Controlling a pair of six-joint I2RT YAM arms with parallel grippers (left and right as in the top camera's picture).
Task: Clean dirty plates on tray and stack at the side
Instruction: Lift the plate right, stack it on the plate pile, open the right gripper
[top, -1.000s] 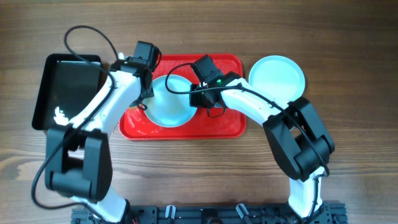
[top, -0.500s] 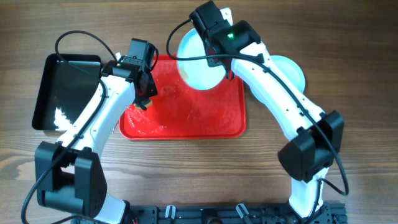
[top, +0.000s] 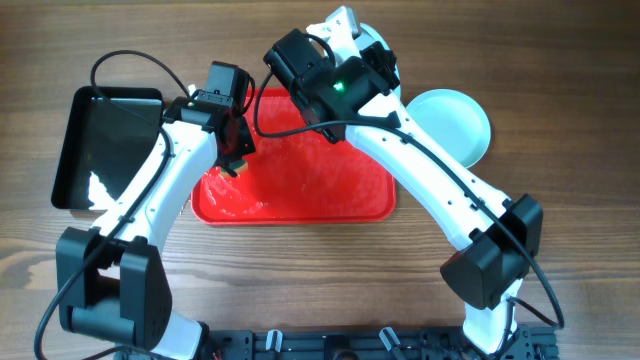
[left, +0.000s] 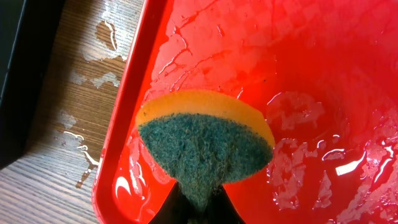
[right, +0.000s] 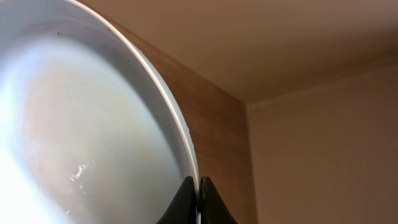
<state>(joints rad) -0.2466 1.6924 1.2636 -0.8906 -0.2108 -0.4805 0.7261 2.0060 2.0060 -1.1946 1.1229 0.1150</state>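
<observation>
The red tray (top: 300, 195) lies wet at the table's middle with no plate on it; it also shows in the left wrist view (left: 311, 74). My left gripper (left: 199, 208) is shut on a yellow-and-green sponge (left: 205, 140), held just above the tray's left part (top: 232, 150). My right gripper (right: 198, 186) is shut on the rim of a white plate (right: 81, 137) and holds it tilted high above the tray's far edge. In the overhead view the right wrist mostly hides this plate. A clean plate with a pale blue rim (top: 455, 120) lies on the table right of the tray.
A black tray (top: 105, 140) lies left of the red tray, close to my left arm. Water drops (left: 106, 37) lie on the wooden table beside the red tray's left rim. The right arm arches over the red tray's right half.
My right gripper lifted the plate off the tray, then raised and tilted it higher at the far edge. My left gripper with the sponge rose slightly over the tray's left part and stays there.
</observation>
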